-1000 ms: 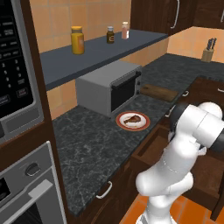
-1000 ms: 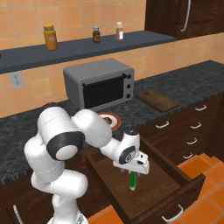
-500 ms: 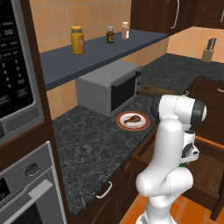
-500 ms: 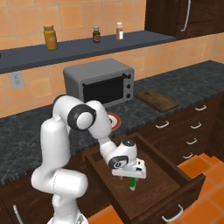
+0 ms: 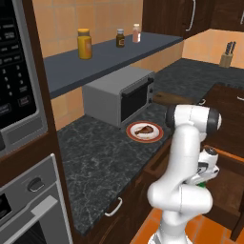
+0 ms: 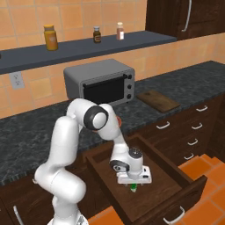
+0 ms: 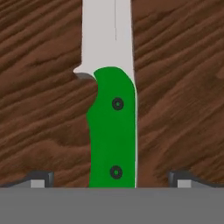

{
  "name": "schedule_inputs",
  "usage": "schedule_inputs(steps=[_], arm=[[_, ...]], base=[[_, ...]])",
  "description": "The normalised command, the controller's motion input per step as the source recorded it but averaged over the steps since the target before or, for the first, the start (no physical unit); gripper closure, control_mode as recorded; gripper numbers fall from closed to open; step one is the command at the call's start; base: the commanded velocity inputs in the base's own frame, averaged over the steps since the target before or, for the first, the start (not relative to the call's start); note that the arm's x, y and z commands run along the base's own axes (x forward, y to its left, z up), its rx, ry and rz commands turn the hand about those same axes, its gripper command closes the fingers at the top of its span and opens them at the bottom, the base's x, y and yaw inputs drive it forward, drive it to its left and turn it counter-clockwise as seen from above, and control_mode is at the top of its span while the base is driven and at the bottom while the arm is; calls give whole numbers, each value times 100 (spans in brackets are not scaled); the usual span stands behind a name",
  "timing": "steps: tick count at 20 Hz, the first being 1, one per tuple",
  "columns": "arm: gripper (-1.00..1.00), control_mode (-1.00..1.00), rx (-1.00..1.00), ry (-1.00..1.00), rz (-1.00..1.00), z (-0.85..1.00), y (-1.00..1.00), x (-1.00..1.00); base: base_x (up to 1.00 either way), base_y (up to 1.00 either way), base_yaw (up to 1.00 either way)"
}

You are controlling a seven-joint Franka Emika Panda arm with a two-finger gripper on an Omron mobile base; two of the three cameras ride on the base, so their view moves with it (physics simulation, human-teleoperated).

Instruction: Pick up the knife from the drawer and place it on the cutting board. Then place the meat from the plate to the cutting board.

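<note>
Knife (image 7: 112, 131) flat on drawer (image 6: 176, 173) floor, green handle between pincer (image 7: 112, 181) tips, blade cut off at hand view's top. Pincer jaws wide apart, straddling handle, not touching. In right base view hand hides knife except green sliver. Meat (image 5: 143, 129) on plate (image 5: 155, 137) on bench; cutting board (image 6: 158, 100) beside toaster oven (image 6: 99, 81).

Camera layout
Both base views look down across the counter (image 5: 100, 157) from opposite sides, sharing the drawer (image 6: 151, 184); the hand view looks straight down, close over the knife (image 7: 112, 127).

The knife (image 7: 111, 127) blade tip is cut off; the tool (image 6: 133, 179) hides most of it.
</note>
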Motion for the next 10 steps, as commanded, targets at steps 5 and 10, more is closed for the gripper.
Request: schedule_inputs(steps=[5,10], arm=[[100,-100,0,-1,8,-46,-3,0],[100,-100,0,-4,1,-8,-4,0]], base=[[0,0,0],[0,0,0]])
